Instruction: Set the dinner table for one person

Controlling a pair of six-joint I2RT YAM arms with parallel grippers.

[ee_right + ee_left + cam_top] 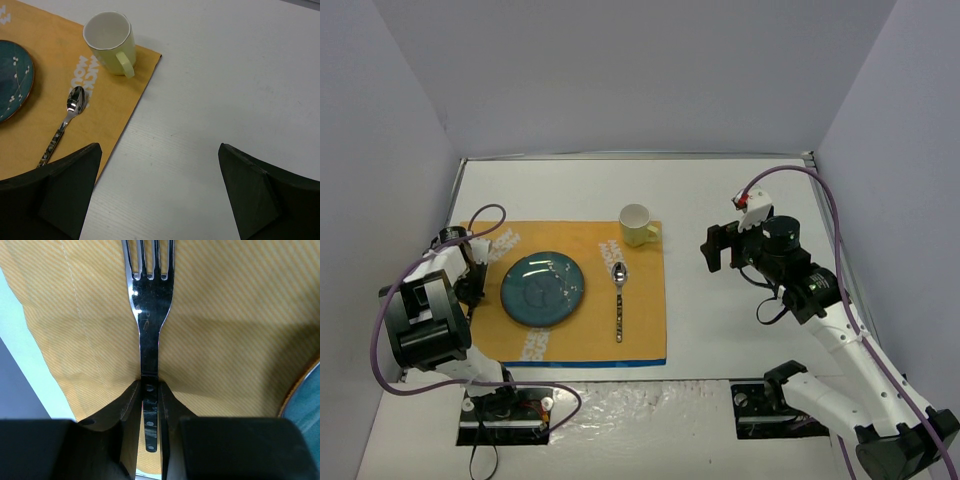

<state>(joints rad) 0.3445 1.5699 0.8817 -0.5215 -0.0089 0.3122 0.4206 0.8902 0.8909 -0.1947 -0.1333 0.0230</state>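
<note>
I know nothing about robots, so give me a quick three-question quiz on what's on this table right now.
1. True or false: the left pincer is clamped on the handle of the fork.
2. What lies on the mat just right of the plate? A knife; B spoon; C chopsticks.
3. What colour is the mug?
Key: 1 true; 2 B; 3 pale yellow.

White arms (852,348), black joints, purple cables (790,169)

White dinner table (720,200); orange placemat (645,300) flat on it.
</note>
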